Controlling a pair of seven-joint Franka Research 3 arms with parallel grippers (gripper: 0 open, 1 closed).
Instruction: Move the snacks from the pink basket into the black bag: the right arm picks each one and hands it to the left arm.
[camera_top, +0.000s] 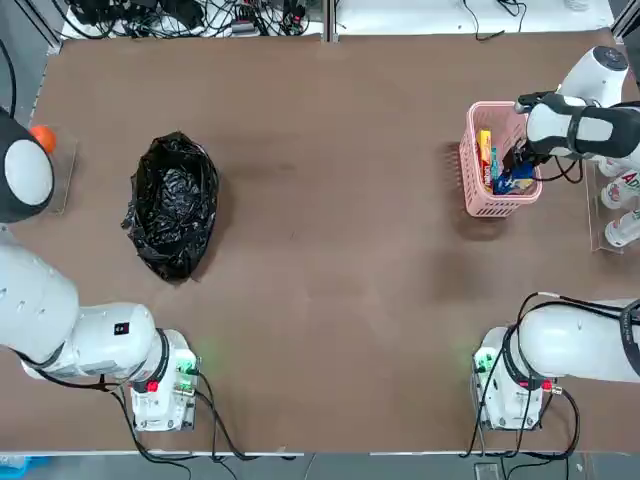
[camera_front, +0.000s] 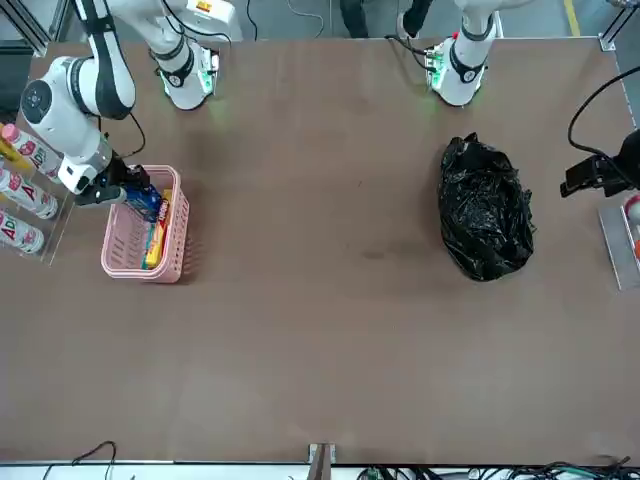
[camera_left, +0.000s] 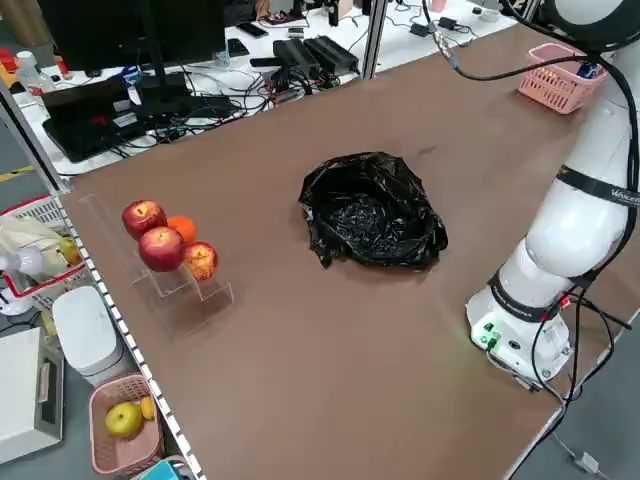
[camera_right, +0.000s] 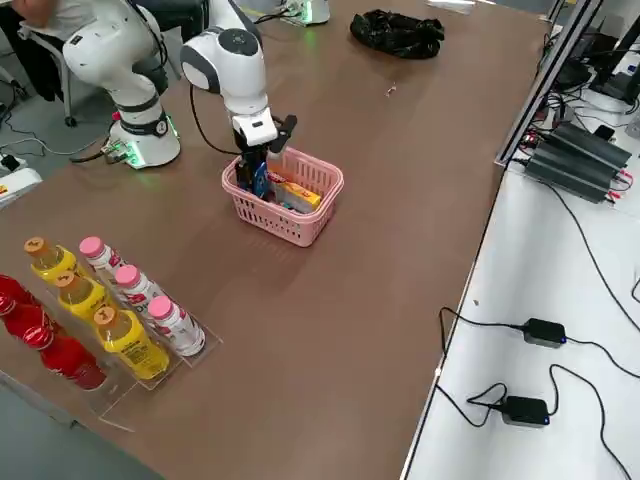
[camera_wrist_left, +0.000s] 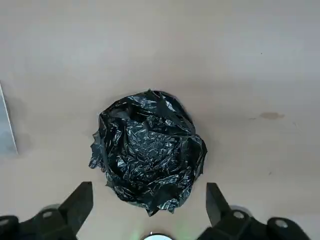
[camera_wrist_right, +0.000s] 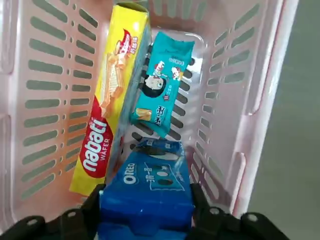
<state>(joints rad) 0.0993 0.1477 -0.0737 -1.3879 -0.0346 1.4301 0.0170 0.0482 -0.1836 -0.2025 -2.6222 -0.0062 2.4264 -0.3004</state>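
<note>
The brown table (camera_top: 330, 300) is broad, smooth and matte, with a few faint marks. Above its left part hangs the left gripper (camera_wrist_left: 149, 200), its fingers spread wide with nothing between them; the black bag lies beyond the fingertips, well apart from them. The right gripper (camera_wrist_right: 146, 197) is down in the pink basket at the other side of the table, its two fingers partly closed, one against each side of the blue packet.

The black bag (camera_top: 173, 205) is thin, glossy plastic, a rounded heap full of crinkles and sharp little highlights, with a ragged edge. The pink basket (camera_top: 477, 170) is stiff plastic, rectangular, with rounded corners, a smooth rim and rows of slots in its walls and floor.

Of the snacks, the long yellow box (camera_wrist_right: 112, 95) is a slim, straight-edged carton with a red patch lettered "nabati WAFER" and a picture of wafers; it lies along one side of the basket, ahead of the fingers and just beside the blue packet. The blue packet (camera_wrist_right: 146, 187) is deep blue and shiny, with folded ends, "OREO" in white and dark cookies printed on it. The teal packet (camera_wrist_right: 162, 82) is a small, flat pouch with crimped ends, cartoon faces and white characters; it lies tilted on the slotted floor beyond the blue packet, outside the grip.
</note>
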